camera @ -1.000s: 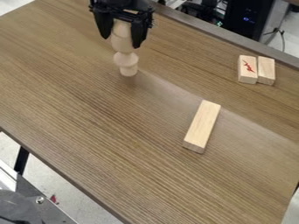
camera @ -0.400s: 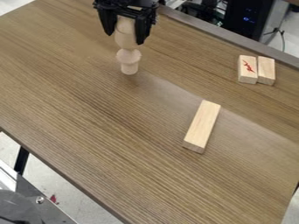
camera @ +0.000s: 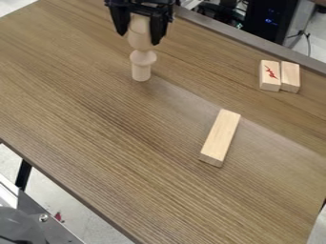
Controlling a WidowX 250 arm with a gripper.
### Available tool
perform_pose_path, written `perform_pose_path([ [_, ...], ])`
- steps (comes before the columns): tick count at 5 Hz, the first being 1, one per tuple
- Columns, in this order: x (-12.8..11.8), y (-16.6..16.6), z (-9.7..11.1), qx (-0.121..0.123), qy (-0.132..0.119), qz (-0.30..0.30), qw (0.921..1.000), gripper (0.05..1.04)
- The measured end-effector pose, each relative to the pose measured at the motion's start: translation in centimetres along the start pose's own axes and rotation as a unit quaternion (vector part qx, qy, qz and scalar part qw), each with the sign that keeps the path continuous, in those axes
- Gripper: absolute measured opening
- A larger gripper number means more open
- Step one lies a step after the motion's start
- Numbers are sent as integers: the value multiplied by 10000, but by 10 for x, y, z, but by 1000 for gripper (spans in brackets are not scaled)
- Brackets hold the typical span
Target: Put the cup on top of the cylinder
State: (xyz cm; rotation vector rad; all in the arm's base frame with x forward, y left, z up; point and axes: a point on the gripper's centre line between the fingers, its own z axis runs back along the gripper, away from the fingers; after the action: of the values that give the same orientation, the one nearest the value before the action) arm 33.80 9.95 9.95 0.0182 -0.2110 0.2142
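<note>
Near the top edge, left of centre, my gripper hangs over the table with its two fingers on either side of a pale wooden cup. The cup has a rounded body and a wider rim-like part at its lower end. Directly below it in the view, a short pale wooden cylinder stands upright on the table, its top hidden behind the cup's lower end. Whether the two touch, I cannot tell.
A long wooden block lies right of centre on the brown table. Two short blocks stand side by side at the upper right, the left one with a red mark. A grey strip borders the table's far edge.
My gripper and the cup have shifted slightly right and up in the view. More of the cylinder's side shows below the cup, while the blocks have stayed put.
</note>
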Motion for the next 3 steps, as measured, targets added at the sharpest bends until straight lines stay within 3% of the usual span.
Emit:
perform_pose_path([
  [3,3,2,-2,56,-95,-84,9999,913],
])
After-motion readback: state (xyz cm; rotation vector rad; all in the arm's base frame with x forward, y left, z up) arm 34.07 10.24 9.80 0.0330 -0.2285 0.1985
